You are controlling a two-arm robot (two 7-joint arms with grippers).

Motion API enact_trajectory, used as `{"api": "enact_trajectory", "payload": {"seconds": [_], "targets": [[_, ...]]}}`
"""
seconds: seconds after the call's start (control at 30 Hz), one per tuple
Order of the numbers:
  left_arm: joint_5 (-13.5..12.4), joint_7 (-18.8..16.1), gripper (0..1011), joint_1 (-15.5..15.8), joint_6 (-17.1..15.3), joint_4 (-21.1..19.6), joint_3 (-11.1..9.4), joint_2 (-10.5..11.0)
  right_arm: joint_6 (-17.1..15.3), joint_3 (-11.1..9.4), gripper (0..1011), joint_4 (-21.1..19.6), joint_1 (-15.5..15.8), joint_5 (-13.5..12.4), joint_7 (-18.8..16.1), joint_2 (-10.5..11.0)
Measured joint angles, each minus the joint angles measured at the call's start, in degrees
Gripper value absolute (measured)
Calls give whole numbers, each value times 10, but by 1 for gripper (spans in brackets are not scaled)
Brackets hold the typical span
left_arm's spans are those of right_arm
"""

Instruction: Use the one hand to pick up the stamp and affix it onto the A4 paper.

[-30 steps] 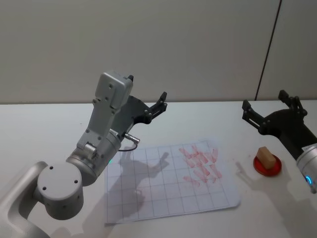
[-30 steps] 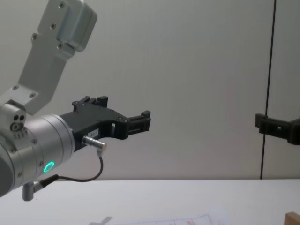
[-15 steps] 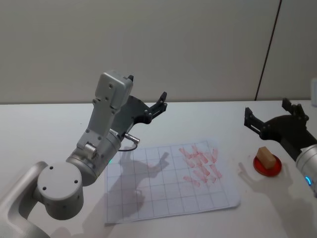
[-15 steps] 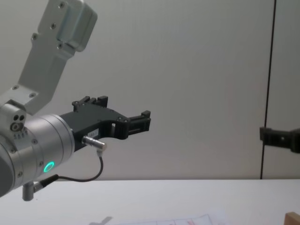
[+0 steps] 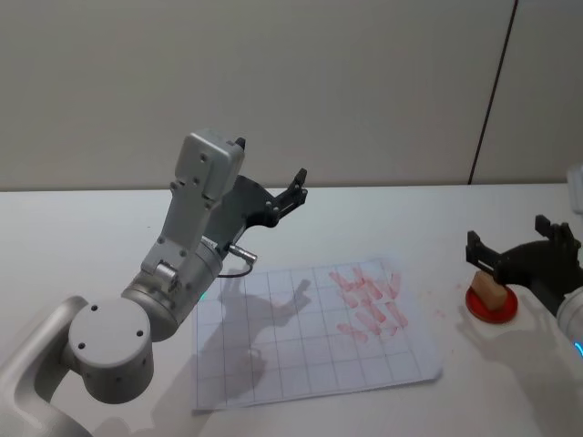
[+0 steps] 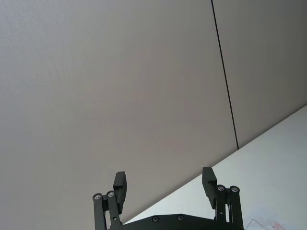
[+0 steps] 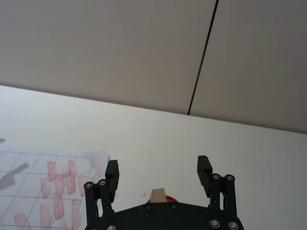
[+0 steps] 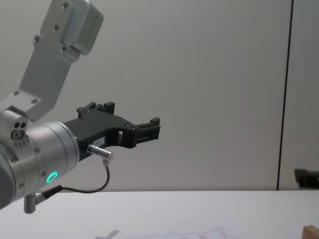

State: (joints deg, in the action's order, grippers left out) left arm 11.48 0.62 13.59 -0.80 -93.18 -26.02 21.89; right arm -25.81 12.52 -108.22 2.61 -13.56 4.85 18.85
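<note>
From the head view, the right gripper (image 5: 508, 241) hung spread open just above the stamp (image 5: 491, 289), which stood on a red pad (image 5: 497, 310) right of the paper (image 5: 310, 355) on the desk (image 5: 73, 228). The left gripper (image 5: 271, 164) sat raised, also open. In the right wrist view, the stamp (image 7: 158, 195) stood ungrasped. The chest view caught its corner (image 8: 312, 231).
</note>
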Motion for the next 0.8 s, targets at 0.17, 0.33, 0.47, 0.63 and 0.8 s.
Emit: {"api": "enact_trajectory", "payload": {"seconds": [0.17, 0.33, 0.47, 0.63, 0.8], "targets": [[0, 0, 1001, 0, 0, 0, 0, 0, -10, -4, 1001, 12, 1, -4, -4, 2], [0, 0, 1001, 0, 0, 0, 0, 0, -15, -7, 1001, 33, -6, -6, -19, 1], [0, 0, 1001, 0, 0, 0, 0, 0, -18, -7, 1001, 53, -15, -7, -31, -2], [0, 0, 1001, 0, 0, 0, 0, 0, -20, -7, 1001, 80, -29, -5, -48, -8], [0, 0, 1001, 0, 0, 0, 0, 0, -25, -6, 1001, 99, -39, 1, -64, -11]]}}
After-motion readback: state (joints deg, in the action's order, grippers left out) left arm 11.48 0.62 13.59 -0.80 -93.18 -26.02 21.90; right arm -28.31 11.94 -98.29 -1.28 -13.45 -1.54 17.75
